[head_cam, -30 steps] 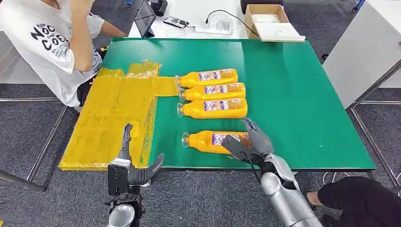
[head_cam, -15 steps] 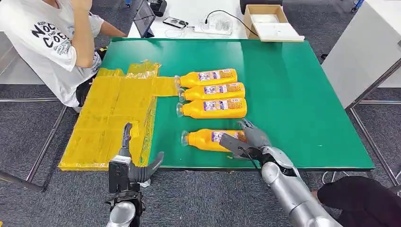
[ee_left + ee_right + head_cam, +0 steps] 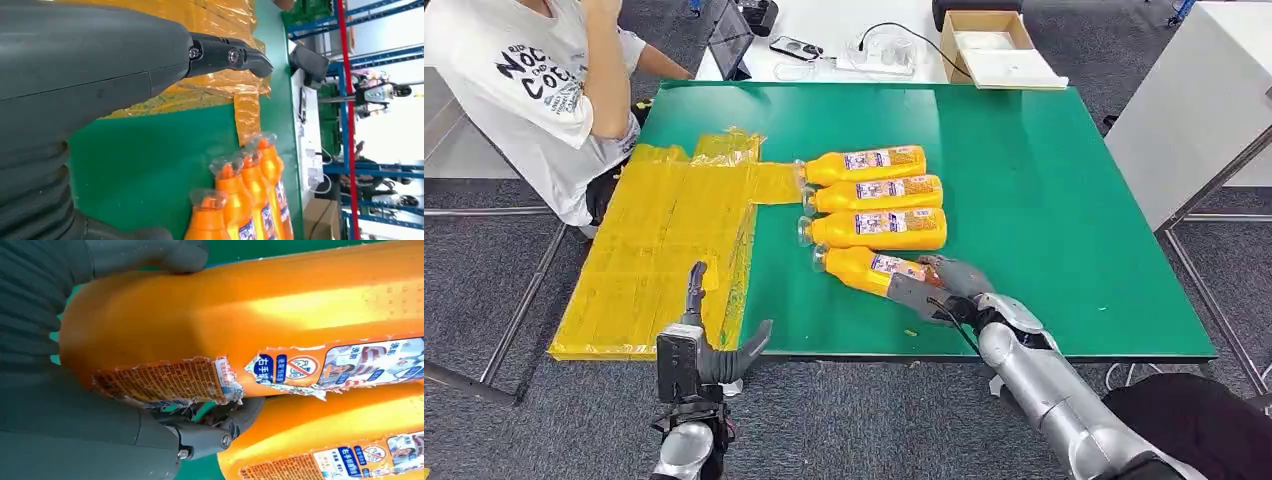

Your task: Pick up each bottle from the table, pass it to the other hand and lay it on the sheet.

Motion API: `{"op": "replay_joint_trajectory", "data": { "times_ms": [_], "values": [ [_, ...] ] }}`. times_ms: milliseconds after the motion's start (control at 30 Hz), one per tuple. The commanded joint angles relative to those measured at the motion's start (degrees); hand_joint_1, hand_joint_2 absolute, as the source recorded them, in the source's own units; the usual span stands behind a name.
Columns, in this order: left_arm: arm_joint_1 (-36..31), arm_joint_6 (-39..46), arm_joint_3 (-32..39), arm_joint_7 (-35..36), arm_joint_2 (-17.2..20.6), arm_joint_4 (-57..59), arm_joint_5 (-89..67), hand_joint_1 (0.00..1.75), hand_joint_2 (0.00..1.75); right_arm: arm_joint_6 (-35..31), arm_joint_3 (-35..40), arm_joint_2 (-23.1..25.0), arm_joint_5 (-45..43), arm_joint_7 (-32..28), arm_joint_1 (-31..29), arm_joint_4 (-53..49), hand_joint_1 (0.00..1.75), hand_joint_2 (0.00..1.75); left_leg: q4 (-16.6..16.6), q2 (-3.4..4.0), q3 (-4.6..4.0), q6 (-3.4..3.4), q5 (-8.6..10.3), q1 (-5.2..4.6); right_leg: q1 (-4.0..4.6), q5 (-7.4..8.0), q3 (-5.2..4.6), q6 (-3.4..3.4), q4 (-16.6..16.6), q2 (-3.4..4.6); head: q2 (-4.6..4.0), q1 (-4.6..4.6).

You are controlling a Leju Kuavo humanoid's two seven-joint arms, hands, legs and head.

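Several orange bottles lie on the green table [image 3: 1044, 200]. My right hand [image 3: 944, 290] grips the nearest bottle [image 3: 869, 268] at its base end, and the bottle slants with its clear cap toward the others. In the right wrist view the thumb [image 3: 165, 255] and a finger [image 3: 210, 432] wrap that bottle [image 3: 280, 315], just beside another bottle [image 3: 350, 435]. Three bottles [image 3: 879, 192] lie side by side behind it. The yellow sheet [image 3: 659, 240] covers the table's left side. My left hand [image 3: 709, 345] hovers at the front edge by the sheet, fingers apart and holding nothing.
A person in a white T-shirt [image 3: 534, 90] sits at the table's far left corner. Behind the green table a white desk holds a cardboard box [image 3: 994, 40], a power strip and a tablet. A white cabinet [image 3: 1194, 110] stands to the right.
My right hand has closed on the nearest bottle and swung it: its cap end has moved toward the row of three. The left hand has stayed put.
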Motion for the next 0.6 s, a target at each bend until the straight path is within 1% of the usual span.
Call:
{"op": "replay_joint_trajectory", "data": {
  "times_ms": [33,133,167,200,233,267,333,367,400,433,467,500,533,567,600],
  "values": [
    [-2.34,0.28,-0.13,-0.01,0.72,4.52,0.96,0.00,1.75,-0.37,4.39,-0.87,-2.49,-0.47,-1.00,5.11,1.75,1.75,-0.06,0.00,0.25,0.00,-0.07,0.03,0.05,-0.06,0.27,-0.12,-0.09,-0.06,0.00,-0.02],
    [-2.18,0.21,-0.23,0.07,0.70,4.47,1.16,0.00,1.75,-2.15,3.24,-0.64,-3.33,-1.01,0.69,3.47,1.75,1.75,-0.06,0.00,0.22,0.00,-0.05,0.03,0.05,-0.05,0.22,-0.10,-0.08,-0.05,0.00,0.00],
    [-2.15,0.22,-0.24,0.07,0.70,4.49,1.17,0.00,1.75,-2.24,3.23,-0.62,-3.34,-1.04,0.88,3.36,1.75,1.75,-0.08,-0.02,0.32,-0.01,-0.09,0.04,0.07,-0.09,0.35,-0.15,-0.11,-0.09,0.00,-0.02],
    [-2.15,0.22,-0.24,0.07,0.70,4.49,1.17,0.00,1.75,-2.24,3.23,-0.62,-3.34,-1.04,0.88,3.36,1.75,1.75,-0.06,-0.03,0.19,-0.01,-0.04,0.04,0.06,-0.05,0.21,-0.10,-0.09,-0.08,0.00,0.00],
    [-2.15,0.22,-0.24,0.07,0.70,4.49,1.17,0.00,1.75,-2.24,3.23,-0.62,-3.34,-1.04,0.88,3.36,1.75,1.75,-0.09,-0.02,0.34,-0.01,-0.09,0.04,0.07,-0.09,0.35,-0.16,-0.13,-0.10,0.00,-0.02],
    [-2.04,0.39,-0.15,0.05,0.63,4.44,1.23,0.00,1.75,-3.72,3.03,-0.80,-2.65,-1.49,1.46,2.04,1.75,1.75,-0.07,-0.02,0.28,-0.01,-0.08,0.02,0.05,-0.08,0.29,-0.13,-0.09,-0.08,0.00,0.02],
    [-1.36,0.73,0.19,-0.13,0.51,3.62,1.19,0.00,1.75,-7.88,-0.27,0.18,-3.09,-4.53,4.91,-3.77,1.75,1.75,-0.07,0.00,0.28,0.00,-0.09,0.02,0.05,-0.09,0.29,-0.13,-0.10,-0.07,0.00,0.00],
    [-0.98,0.68,0.39,-0.23,0.52,3.05,1.20,0.00,1.75,-10.00,-1.92,0.79,-2.70,-6.86,7.06,-8.00,1.75,1.75,-0.08,0.01,0.39,0.00,-0.13,0.04,0.07,-0.12,0.41,-0.17,-0.13,-0.07,0.00,-0.02],
    [-0.50,0.42,0.62,-0.37,0.47,2.34,1.23,0.00,1.75,-12.65,-4.30,2.17,-1.05,-7.98,10.03,-14.18,1.75,1.75,-0.08,-0.03,0.28,-0.02,-0.10,0.06,0.09,-0.10,0.31,-0.14,-0.13,-0.10,0.00,0.00],
    [-0.34,0.30,0.65,-0.38,0.45,2.10,1.24,0.00,1.75,-12.27,-4.49,2.34,-0.32,-6.65,10.75,-16.15,1.75,1.75,-0.07,-0.02,0.34,-0.01,-0.14,0.06,0.09,-0.13,0.36,-0.17,-0.12,-0.09,0.00,0.00],
    [-0.24,0.08,0.71,-0.40,0.36,1.85,1.26,0.00,1.75,-15.53,-6.84,4.07,-0.13,-9.68,12.87,-20.11,1.75,1.75,-0.07,0.04,0.28,-0.03,-0.14,0.06,0.08,-0.12,0.28,-0.16,-0.09,-0.02,0.00,0.00],
    [0.02,-0.10,0.71,-0.61,0.14,1.37,1.48,0.00,1.75,-24.81,-11.12,7.91,3.13,-13.62,15.87,-26.00,1.75,1.75,-0.05,0.01,0.20,-0.02,-0.11,0.02,0.05,-0.10,0.21,-0.12,-0.06,-0.03,0.00,0.02],
    [0.14,-0.46,0.37,-0.61,0.12,1.16,1.81,0.00,1.75,-28.43,-12.00,9.52,5.82,-13.99,17.27,-29.82,1.75,1.75,0.00,0.15,0.28,-0.04,-0.23,0.05,0.08,-0.17,0.25,-0.19,-0.02,0.10,0.00,0.02],
    [0.07,-0.85,-0.02,-0.55,0.07,1.04,2.42,0.00,1.75,-34.74,-14.12,12.04,7.31,-15.41,18.87,-33.72,1.75,1.75,0.00,0.10,0.03,-0.03,-0.12,0.02,0.05,-0.08,0.05,-0.12,0.00,0.11,0.00,0.04],
    [-0.23,-1.42,-0.76,-0.51,0.11,1.23,3.19,0.00,1.75,-39.52,-15.08,13.53,7.99,-16.83,20.12,-37.54,1.75,1.75,0.06,0.30,0.14,-0.07,-0.29,0.03,0.07,-0.19,0.09,-0.22,0.09,0.27,0.00,0.00]
  ]
}}
